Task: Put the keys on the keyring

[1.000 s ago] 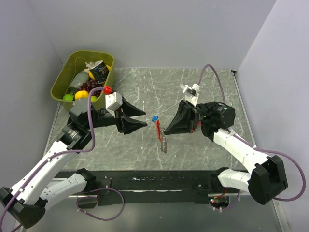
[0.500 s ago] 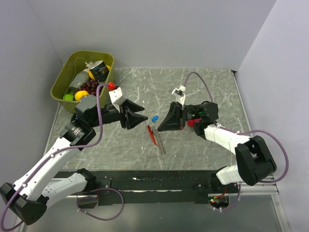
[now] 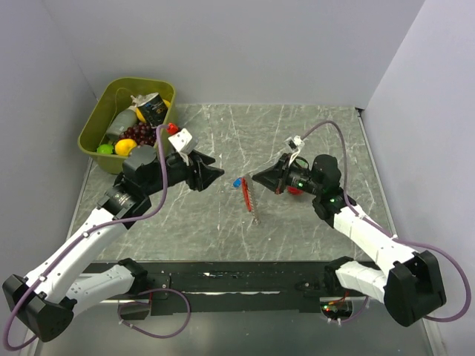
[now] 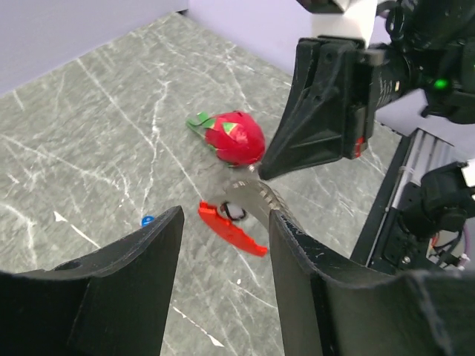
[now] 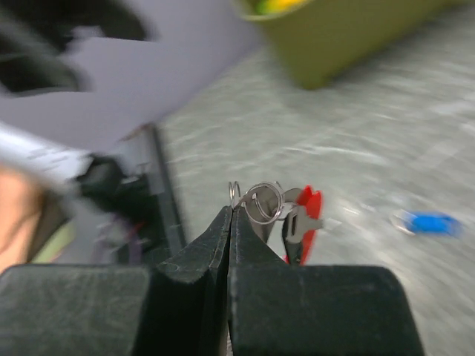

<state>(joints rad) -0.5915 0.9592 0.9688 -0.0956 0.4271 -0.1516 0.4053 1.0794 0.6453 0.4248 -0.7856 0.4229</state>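
The keyring is a red clip [image 3: 245,194] with silvery rings and a chain trailing toward the near edge [image 3: 255,216]. My right gripper [image 3: 256,178] is shut on its rings [image 5: 261,200], and the red clip [image 5: 306,215] hangs just beyond the fingertips. A tiny blue-headed key [image 3: 237,182] lies on the table beside the clip, also seen as the blue key [image 5: 430,221] and the blue key [image 4: 147,220]. My left gripper [image 3: 215,172] is open and empty, just left of the key. In its wrist view the left gripper [image 4: 223,215] frames the red clip [image 4: 231,230].
A green bin [image 3: 93,126] of toy fruit and a can stands at the back left. A round red toy fruit [image 4: 236,138] with a green top lies on the table under the right arm. Walls close in the back and both sides.
The right arm has swung and re-angled while holding the keyring, which shifted slightly around the table's middle. The left gripper has turned and dipped a little.
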